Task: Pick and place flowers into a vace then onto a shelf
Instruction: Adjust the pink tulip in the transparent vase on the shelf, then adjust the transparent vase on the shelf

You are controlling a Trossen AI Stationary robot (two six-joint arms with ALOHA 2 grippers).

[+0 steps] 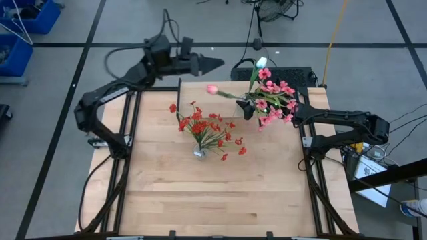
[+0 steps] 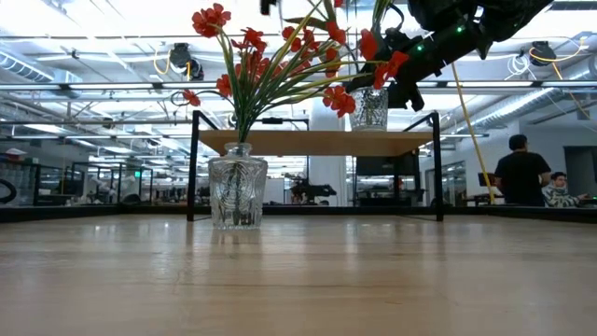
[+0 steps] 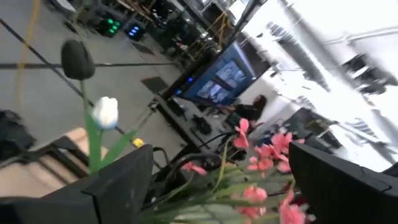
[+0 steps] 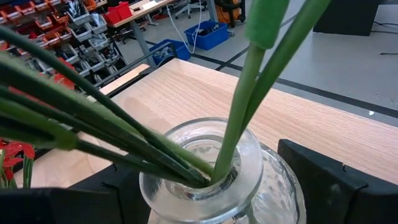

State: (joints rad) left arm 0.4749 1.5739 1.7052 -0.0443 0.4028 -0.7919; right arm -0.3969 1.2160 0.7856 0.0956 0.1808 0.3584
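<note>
A clear glass vase [image 2: 370, 107] with pink blossom sprays [image 1: 273, 100], a white tulip [image 1: 261, 63] and a pink tulip [image 1: 212, 89] stands upright over the right part of the shelf [image 2: 317, 142], within my right gripper [image 1: 248, 110]. A second glass vase [image 2: 237, 191] with red blossom sprays [image 1: 203, 127] rests on its base on the tabletop in front of the shelf [image 1: 213, 105]. My left gripper [image 1: 213, 65] is open, raised beyond the table's far edge and pointing toward the pink flowers [image 3: 261, 155]. My right gripper [image 4: 205, 186] is shut on the vase's rounded body [image 4: 273, 186] just below its neck, one finger on either side. It comes in roughly level from the table's right. The vase is upright with its base at the shelf top; whether it rests there I cannot tell.
Bare tabletop [image 1: 213, 200] lies toward the near edge. The shelf's black legs [image 2: 193, 168] stand behind the red-flower vase. A black case [image 1: 297, 72] sits beyond the far edge. People [image 2: 522, 173] are in the room behind.
</note>
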